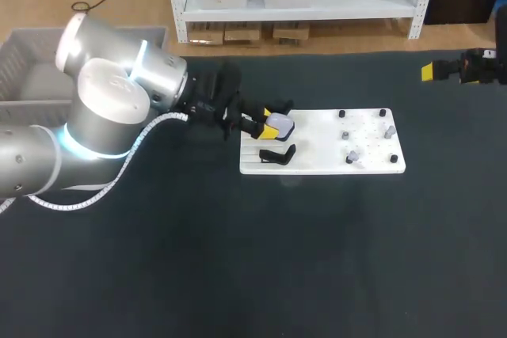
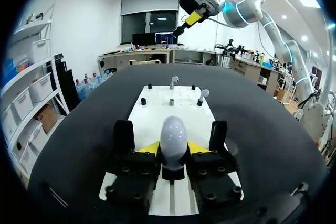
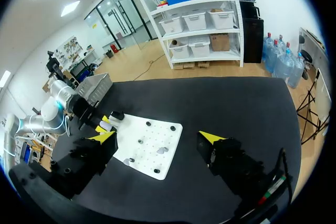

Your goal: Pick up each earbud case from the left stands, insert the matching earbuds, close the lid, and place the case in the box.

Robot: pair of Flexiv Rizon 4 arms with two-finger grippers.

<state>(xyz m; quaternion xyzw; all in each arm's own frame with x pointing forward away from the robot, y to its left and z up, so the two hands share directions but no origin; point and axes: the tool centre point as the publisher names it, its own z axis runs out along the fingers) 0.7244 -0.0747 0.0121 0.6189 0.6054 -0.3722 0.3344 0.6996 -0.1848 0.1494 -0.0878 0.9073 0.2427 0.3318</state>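
Grey box (image 1: 20,53) is sitting at the table's far left. Left tool (image 2: 172,148) is clamping the earbud case (image 2: 173,135) from both sides, at the left end of the white board (image 1: 317,165). A black stand (image 1: 277,153) is sitting just beside it. Earbuds (image 1: 353,156) are resting on pegs toward the board's right end. Right tool (image 3: 157,137) is hanging high at the table's right, fingers spread wide and holding nothing. The case is looking smooth, rounded and light, so probably slippery. Gripping its two broad flanks low, under the lid, is likely the surest hold.
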